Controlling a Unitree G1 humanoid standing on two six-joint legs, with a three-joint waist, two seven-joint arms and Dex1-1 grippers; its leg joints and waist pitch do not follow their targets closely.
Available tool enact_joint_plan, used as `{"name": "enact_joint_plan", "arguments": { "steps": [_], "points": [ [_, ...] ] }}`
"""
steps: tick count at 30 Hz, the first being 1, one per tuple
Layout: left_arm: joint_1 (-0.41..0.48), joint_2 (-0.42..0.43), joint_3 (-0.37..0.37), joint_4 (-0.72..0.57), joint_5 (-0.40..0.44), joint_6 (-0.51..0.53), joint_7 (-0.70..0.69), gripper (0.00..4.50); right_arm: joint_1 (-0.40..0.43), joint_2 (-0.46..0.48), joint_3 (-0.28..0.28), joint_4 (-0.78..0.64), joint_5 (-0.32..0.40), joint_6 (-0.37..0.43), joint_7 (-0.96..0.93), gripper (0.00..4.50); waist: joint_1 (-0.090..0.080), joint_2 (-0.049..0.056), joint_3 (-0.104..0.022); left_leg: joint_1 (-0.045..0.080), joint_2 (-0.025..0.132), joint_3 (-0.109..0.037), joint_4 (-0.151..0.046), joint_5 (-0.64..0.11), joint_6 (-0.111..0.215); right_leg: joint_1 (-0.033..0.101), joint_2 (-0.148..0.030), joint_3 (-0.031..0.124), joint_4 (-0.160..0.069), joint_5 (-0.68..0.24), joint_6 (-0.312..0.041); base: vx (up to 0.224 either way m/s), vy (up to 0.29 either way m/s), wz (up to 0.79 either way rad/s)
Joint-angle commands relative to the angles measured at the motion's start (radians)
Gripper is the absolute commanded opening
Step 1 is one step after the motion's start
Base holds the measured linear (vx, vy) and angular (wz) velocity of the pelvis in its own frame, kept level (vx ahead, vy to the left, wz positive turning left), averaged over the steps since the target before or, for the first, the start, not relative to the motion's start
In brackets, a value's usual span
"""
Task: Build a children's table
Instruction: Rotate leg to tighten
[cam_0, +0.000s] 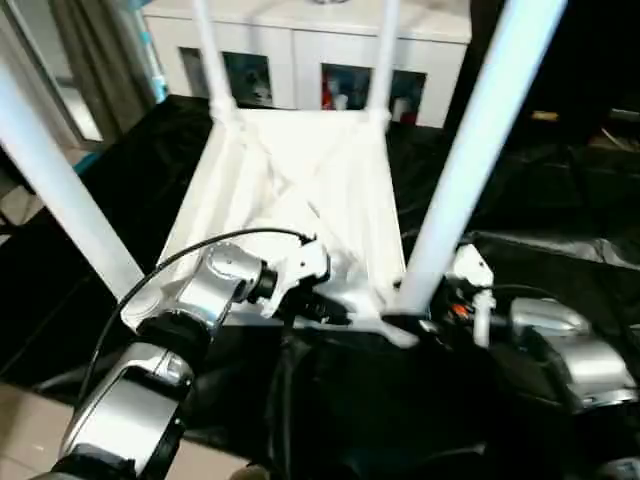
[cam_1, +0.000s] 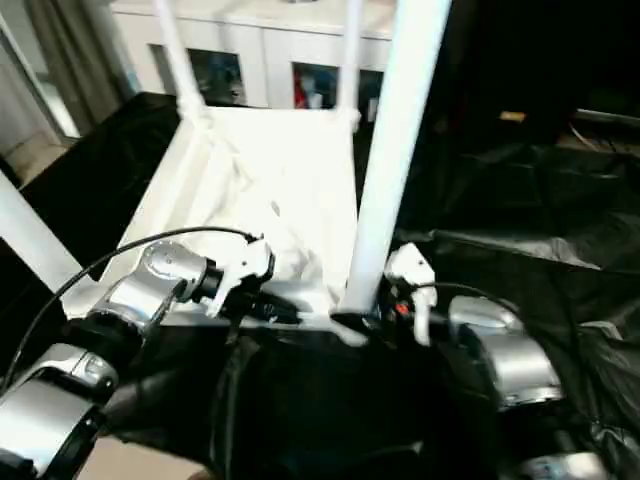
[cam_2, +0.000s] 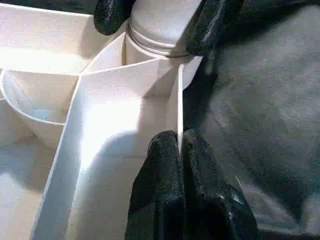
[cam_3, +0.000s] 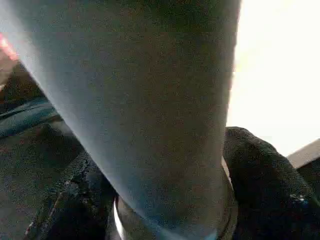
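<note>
Table top (cam_0: 300, 200) lies upside down on black cloth (cam_0: 560, 250), four legs up. My left gripper (cam_2: 179, 145) is clenched on the rim rib; right gripper (cam_2: 157, 22) straddles the near right leg (cam_0: 470, 150) at its socket. I'd hold the rim firm and turn slowly, keeping the leg upright.

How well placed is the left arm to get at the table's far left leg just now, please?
Probably not well: the left pincer is shut on a rib of the table top at the near edge, and the far left leg stands at the opposite end.

Probably a home room: white cabinet (cam_0: 330, 45) with glass-fronted shelves, grey curtain (cam_0: 95, 55), black floor sheeting (cam_0: 540, 210).
</note>
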Motion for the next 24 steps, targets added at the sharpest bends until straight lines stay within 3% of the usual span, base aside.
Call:
{"name": "enact_joint_plan", "arguments": {
  "steps": [1, 3, 6, 11, 13, 14, 16, 18, 20, 24],
  "points": [
    [-0.001, -0.005, -0.008, -0.033, -0.026, 0.003, -0.054, 0.0, 0.009, -0.012, 0.007, -0.01, 0.003, 0.012, 0.016, 2.97, 0.0, -0.008, -0.064, 0.032, 0.053, -0.015, -0.066, -0.161, 0.119, 0.052, -0.039, 0.039, -0.05, -0.053, -0.292, 0.0, 0.0, 0.0],
    [-0.001, -0.005, -0.005, -0.033, -0.028, 0.004, -0.052, 0.0, 0.006, -0.012, 0.006, -0.008, 0.006, 0.016, 0.019, 2.77, -0.003, -0.008, -0.059, 0.037, 0.054, -0.017, -0.078, -0.257, 0.047, 0.051, -0.039, 0.042, -0.063, -0.166, -0.26, 0.0, 0.0, 0.0],
    [0.003, -0.008, -0.003, -0.04, -0.033, 0.006, -0.043, 0.0, 0.008, -0.006, 0.009, -0.014, 0.018, 0.028, 0.029, 2.64, -0.005, -0.013, -0.058, 0.038, 0.053, -0.018, -0.082, -0.282, 0.019, 0.05, -0.041, 0.045, -0.067, -0.202, -0.24, 0.0, 0.0, 0.0],
    [-0.005, -0.032, 0.008, -0.021, -0.02, 0.001, 0.035, 0.0, 0.026, 0.026, 0.023, -0.006, -0.001, 0.02, -0.018, 2.6, -0.003, -0.013, -0.063, 0.031, 0.05, -0.017, -0.075, -0.214, 0.04, 0.053, -0.042, 0.045, -0.059, -0.125, -0.246, 0.0, 0.0, 0.0],
    [-0.033, -0.064, 0.028, 0.033, 0.007, -0.004, 0.165, 0.0, 0.01, 0.083, 0.003, 0.067, -0.054, -0.013, -0.162, 2.59, -0.006, -0.009, -0.062, 0.03, 0.048, -0.017, -0.074, -0.209, 0.044, 0.049, -0.041, 0.045, -0.059, -0.117, -0.247, 0.0, 0.0, 0.0],
    [-0.043, -0.076, 0.033, 0.05, 0.014, -0.004, 0.204, 0.0, -0.001, 0.104, -0.005, 0.101, -0.076, -0.025, -0.225, 2.59, -0.008, -0.011, -0.06, 0.031, 0.046, -0.016, -0.076, -0.222, 0.038, 0.048, -0.04, 0.044, -0.064, -0.138, -0.244, 0.0, 0.0, 0.0],
    [-0.055, -0.096, 0.035, 0.07, 0.026, -0.002, 0.259, 0.0, -0.021, 0.145, -0.02, 0.163, -0.112, -0.032, -0.346, 2.59, -0.019, -0.013, -0.053, 0.034, 0.042, -0.022, -0.084, -0.308, -0.007, 0.051, -0.044, 0.041, -0.08, -0.294, -0.206, 0.0, 0.0, 0.0],
    [-0.067, -0.123, 0.042, 0.085, 0.032, 0.014, 0.32, 0.0, -0.037, 0.184, -0.039, 0.208, -0.124, -0.02, -0.443, 2.59, -0.029, -0.009, -0.05, 0.033, 0.042, -0.029, -0.09, -0.343, -0.027, 0.053, -0.046, 0.041, -0.087, -0.364, -0.18, 0.0, 0.0, 0.0],
    [-0.075, -0.143, 0.045, 0.095, 0.036, 0.021, 0.362, 0.0, -0.041, 0.214, -0.053, 0.221, -0.119, -0.008, -0.495, 2.58, -0.039, -0.01, -0.051, 0.043, 0.042, -0.029, -0.092, -0.375, -0.038, 0.046, -0.042, 0.041, -0.094, -0.374, -0.172, 0.0, 0.0, 0.0],
    [-0.105, -0.204, 0.064, 0.133, 0.038, 0.046, 0.503, 0.0, -0.049, 0.297, -0.068, 0.242, -0.121, -0.002, -0.606, 2.58, -0.049, -0.006, -0.049, 0.048, 0.04, -0.029, -0.092, -0.416, -0.038, 0.041, -0.039, 0.041, -0.1, -0.394, -0.169, 0.0, 0.0, 0.0]
  ]
}}
